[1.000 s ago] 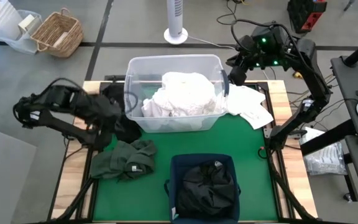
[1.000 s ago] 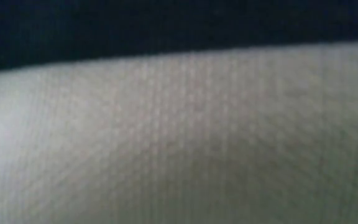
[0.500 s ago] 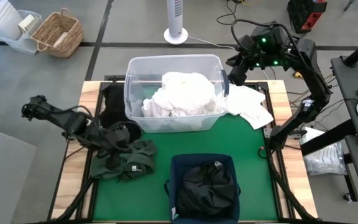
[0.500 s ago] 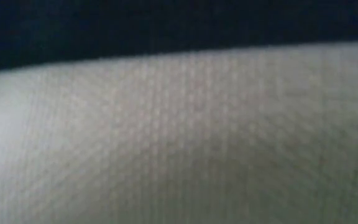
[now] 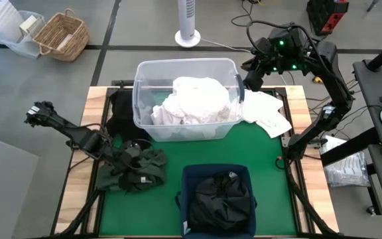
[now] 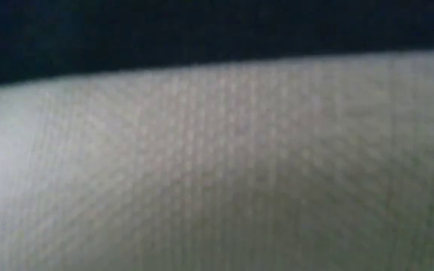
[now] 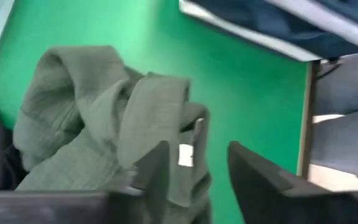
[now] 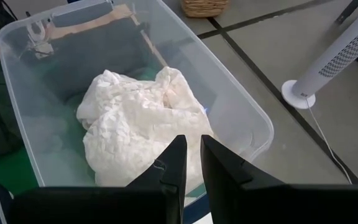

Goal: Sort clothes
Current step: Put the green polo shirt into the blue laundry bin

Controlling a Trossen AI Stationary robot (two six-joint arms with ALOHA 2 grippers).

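Note:
A crumpled dark green garment lies on the green mat at the near left. My left gripper hangs low over its edge with its fingers open; in the high view my left gripper is at the garment's far side. A black garment lies left of the clear tub, which holds white clothes. A white garment lies right of the tub. My right gripper is shut with nothing in it and is raised above the tub's far right corner. My left gripper has its open fingers standing over the green garment's far part, slanting down at it. I cannot tell whether they touch the cloth.
A navy bin with black clothes in it stands at the near middle. The low view is filled by white cloth close to the lens. Bare green mat lies to the bin's right.
My left arm has sunk and swung from beside the tub's left wall, over the black garment, toward the table's near edge, coming down onto the green garment. The clothes lie as before.

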